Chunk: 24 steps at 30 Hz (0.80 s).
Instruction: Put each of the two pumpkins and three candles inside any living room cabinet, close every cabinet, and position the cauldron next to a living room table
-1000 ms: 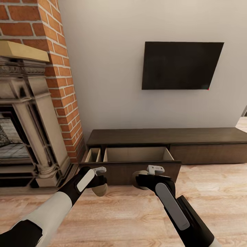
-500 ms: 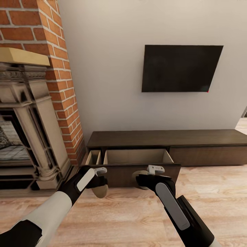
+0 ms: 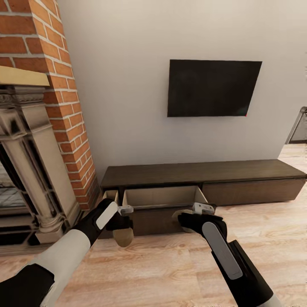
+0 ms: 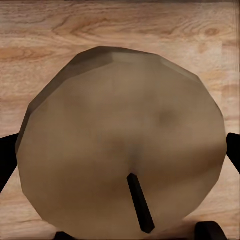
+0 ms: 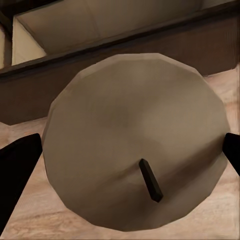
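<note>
Between the dark fingers [image 4: 7, 157] of the left gripper [image 3: 123, 232], a tan candle [image 4: 122, 145] is sitting wick-end toward the wrist camera, its rounded body spanning the gap from one finger to the other; the fingers are grasping it from both sides. The right gripper [image 3: 184, 219] is holding a second candle [image 5: 135, 142] the same way, with a dark finger [image 5: 17, 170] pressing at each side of it.

The left wrist view is showing wooden floor [image 4: 150, 25] behind its candle. The right wrist view is showing, behind its candle, the dark front of the open drawer [image 5: 100, 20] and its pale interior.

The head view is giving the wider layout: both grippers are hanging low above the floor [image 3: 149, 264], just in front of the cabinet [image 3: 204, 175], whose left drawer [image 3: 162, 198] is standing pulled out. The left candle [image 3: 123, 238] is protruding below the gripper, while the right one [image 3: 182, 215] is mostly hidden by the wrist. A brick fireplace [image 3: 38, 128] is standing at the left, and a dark television [image 3: 211, 87] is hanging on the wall above the cabinet.
</note>
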{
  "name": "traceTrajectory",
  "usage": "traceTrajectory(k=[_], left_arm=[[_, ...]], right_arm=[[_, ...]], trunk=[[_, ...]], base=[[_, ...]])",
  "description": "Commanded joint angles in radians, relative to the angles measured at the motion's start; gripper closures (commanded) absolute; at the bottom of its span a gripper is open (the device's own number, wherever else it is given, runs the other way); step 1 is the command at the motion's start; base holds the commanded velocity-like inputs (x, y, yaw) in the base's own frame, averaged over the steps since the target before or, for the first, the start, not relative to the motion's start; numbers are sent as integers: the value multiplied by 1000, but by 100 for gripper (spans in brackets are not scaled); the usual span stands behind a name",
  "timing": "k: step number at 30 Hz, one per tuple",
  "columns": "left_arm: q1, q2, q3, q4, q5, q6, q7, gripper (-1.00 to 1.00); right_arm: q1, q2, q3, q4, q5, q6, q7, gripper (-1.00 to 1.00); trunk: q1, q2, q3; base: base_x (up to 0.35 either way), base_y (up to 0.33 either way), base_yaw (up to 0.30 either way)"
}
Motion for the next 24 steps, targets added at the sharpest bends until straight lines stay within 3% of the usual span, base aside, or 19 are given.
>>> traceTrajectory(k=[1,10,24], left_arm=[[-2,1,-3,0,8,5,8,100],[-3,0,-3,-4,4,9,10,100],[-3,0,-3,-4,3,10,6,100]], right_arm=[[-1,-2,-6,-1,-8,3,-10,100],[-1,-3,-17,0,-6,5,-10,100],[0,8,-11,5,-8,5,-9,100]], trunk=[[0,0,-1],[0,0,-1],[0,0,-1]], base=[[0,0,-120],[13,0,-38],[236,0,-2]])
